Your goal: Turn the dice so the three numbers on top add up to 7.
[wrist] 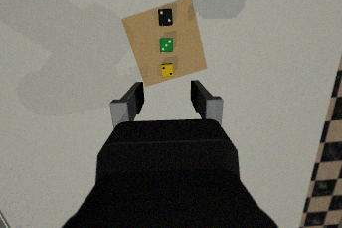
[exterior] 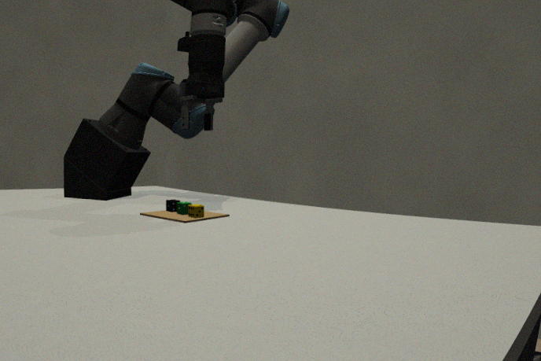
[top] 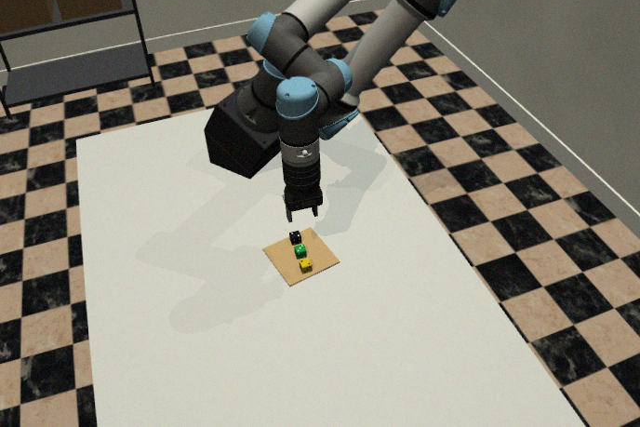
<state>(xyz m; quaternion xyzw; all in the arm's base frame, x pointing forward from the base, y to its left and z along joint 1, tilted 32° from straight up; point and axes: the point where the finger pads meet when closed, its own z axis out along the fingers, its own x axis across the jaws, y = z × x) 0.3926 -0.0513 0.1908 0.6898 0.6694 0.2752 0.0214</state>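
A black die (top: pixel 295 237) (exterior: pixel 172 205) (wrist: pixel 165 17), a green die (top: pixel 300 251) (exterior: pixel 183 208) (wrist: pixel 166 45) and a yellow die (top: pixel 305 265) (exterior: pixel 196 211) (wrist: pixel 167 70) lie flat in a row, apart from one another, fully on the tan mat (top: pixel 282 262) (exterior: pixel 163 215) (wrist: pixel 141 46). In the wrist view the black die shows two pips on top, the green three and the yellow two. The mat lies flat on the table. My gripper (top: pixel 302 218) (exterior: pixel 197 126) (wrist: pixel 167 91) is open and empty, pointing down high above the table, clear of the dice and the mat.
The white table (top: pixel 320 350) (exterior: pixel 279 278) surrounds the mat. The arm's black base (top: pixel 238 140) (exterior: pixel 100 169) stands behind the mat. A shelf (top: pixel 77 68) with boxes stands off the table at the back left. Arm shadows fall near the mat.
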